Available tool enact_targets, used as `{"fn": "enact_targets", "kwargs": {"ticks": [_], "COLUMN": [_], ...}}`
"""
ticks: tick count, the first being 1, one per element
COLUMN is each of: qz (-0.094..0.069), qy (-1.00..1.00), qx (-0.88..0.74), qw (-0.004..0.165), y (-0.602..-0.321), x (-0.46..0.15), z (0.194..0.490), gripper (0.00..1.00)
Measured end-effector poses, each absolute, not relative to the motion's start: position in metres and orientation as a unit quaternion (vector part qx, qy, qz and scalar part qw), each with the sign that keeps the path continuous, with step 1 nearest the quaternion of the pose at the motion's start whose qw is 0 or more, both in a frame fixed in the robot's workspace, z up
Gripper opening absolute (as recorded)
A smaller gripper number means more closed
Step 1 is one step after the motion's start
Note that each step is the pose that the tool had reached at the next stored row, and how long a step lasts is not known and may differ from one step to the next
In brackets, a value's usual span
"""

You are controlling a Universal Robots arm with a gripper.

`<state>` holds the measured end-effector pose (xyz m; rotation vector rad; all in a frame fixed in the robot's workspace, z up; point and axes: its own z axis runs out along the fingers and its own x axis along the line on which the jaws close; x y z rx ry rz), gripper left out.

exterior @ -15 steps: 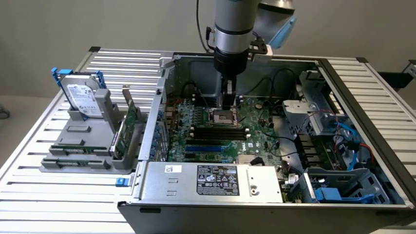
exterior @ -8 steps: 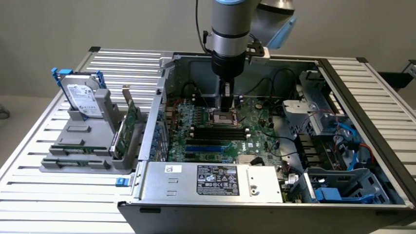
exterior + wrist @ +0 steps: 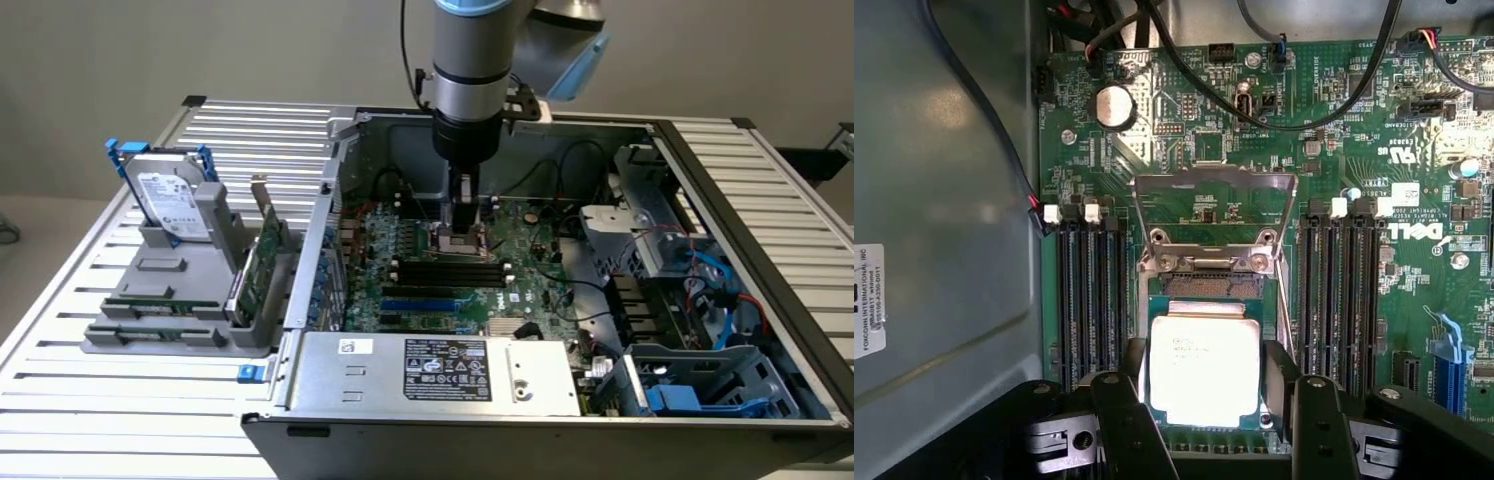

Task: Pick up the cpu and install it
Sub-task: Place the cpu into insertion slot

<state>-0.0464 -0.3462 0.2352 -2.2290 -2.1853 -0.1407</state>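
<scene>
Slatted table point(image 3: 120, 400): computer case point(image 3: 310, 270), grey rack point(image 3: 160, 320)

the dell logo point(image 3: 1415, 231) stands in white letters on the green motherboard point(image 3: 1184, 110), on the far side of a bank of memory slots point(image 3: 1344, 290) from the cpu point(image 3: 1204, 365). the cpu's metal lid carries faint dark print, too pale to read. well apart from the cpu, past the other bank of slots, a white sticker point(image 3: 866, 300) on the grey case wall point(image 3: 944, 200) reads "foxconn international inc" along one edge.

in the exterior view a black label point(image 3: 447, 369) with white print and approval marks lies on the power supply point(image 3: 334, 380), nearer the camera than the cpu; its words cannot be read. the drive label point(image 3: 163, 186) on the hard drive point(image 3: 195, 212), well to the exterior view's left of the cpu, is also unreadable.
</scene>
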Motion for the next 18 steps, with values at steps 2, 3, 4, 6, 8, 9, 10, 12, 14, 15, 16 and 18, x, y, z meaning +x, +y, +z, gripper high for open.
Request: {"fn": "enact_targets", "kwargs": {"ticks": [2,3,4,6,8,9,10,12,14,15,16,18], "qz": [-0.045,-0.045,-0.046,-0.047,-0.047,-0.047,-0.048,-0.048,-0.049,-0.049,-0.05,-0.051], "qy": [-0.702,-0.703,-0.703,-0.705,-0.706,-0.706,-0.707,-0.707,-0.708,-0.708,-0.709,-0.709], "qx": [-0.711,-0.71,-0.709,-0.708,-0.707,-0.706,-0.706,-0.705,-0.704,-0.704,-0.704,-0.704], "qw": [0.008,0.008,0.008,0.007,0.007,0.006,0.006,0.006,0.005,0.005,0.004,0.003], "y": [-0.347,-0.347,-0.348,-0.349,-0.351,-0.352,-0.353,-0.355,-0.355,-0.355,-0.355,-0.355], "x": [-0.046,-0.047,-0.047,-0.047,-0.047,-0.047,-0.047,-0.047,-0.048,-0.049,-0.049,-0.049], "z": [0.234,0.234,0.234,0.233,0.231,0.23,0.229,0.227,0.224,0.223,0.221,0.217], "gripper": [0.55,0.55,0.55,0.55,0.55,0.55,0.55,0.55,0.55,0.55,0.55,0.55]}}
